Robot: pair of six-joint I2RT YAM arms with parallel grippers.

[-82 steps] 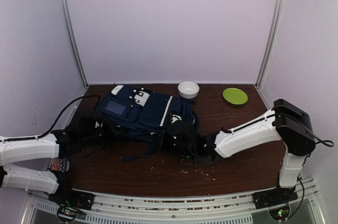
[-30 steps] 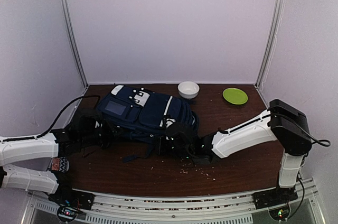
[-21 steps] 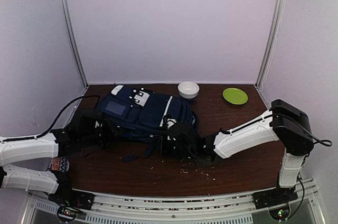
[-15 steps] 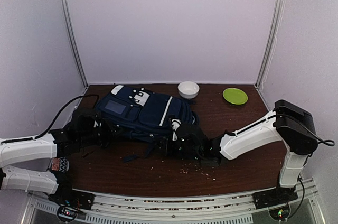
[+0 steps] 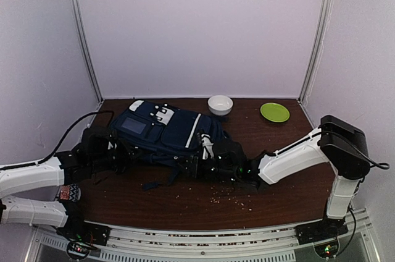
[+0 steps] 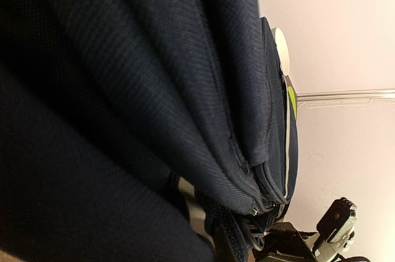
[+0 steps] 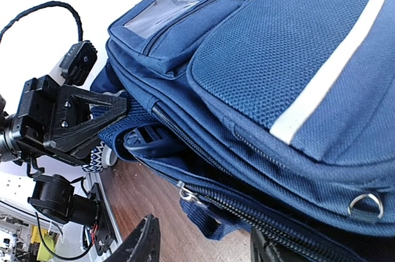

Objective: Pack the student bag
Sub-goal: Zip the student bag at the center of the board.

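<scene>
We logged right gripper (image 7: 204, 246) newly spread, 4 o'clock of student bag (image 5: 166, 129) | left gripper (image 5: 117, 151) pinched bag | brown table (image 5: 296, 200), pale walls (image 5: 203, 33)

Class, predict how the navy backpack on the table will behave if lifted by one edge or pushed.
The student bag is probably floppy: its fabric folds and sags in the left wrist view. Likely to drag rather than slide, since loose straps trail on the table. Unlikely to roll, lying flat.
</scene>
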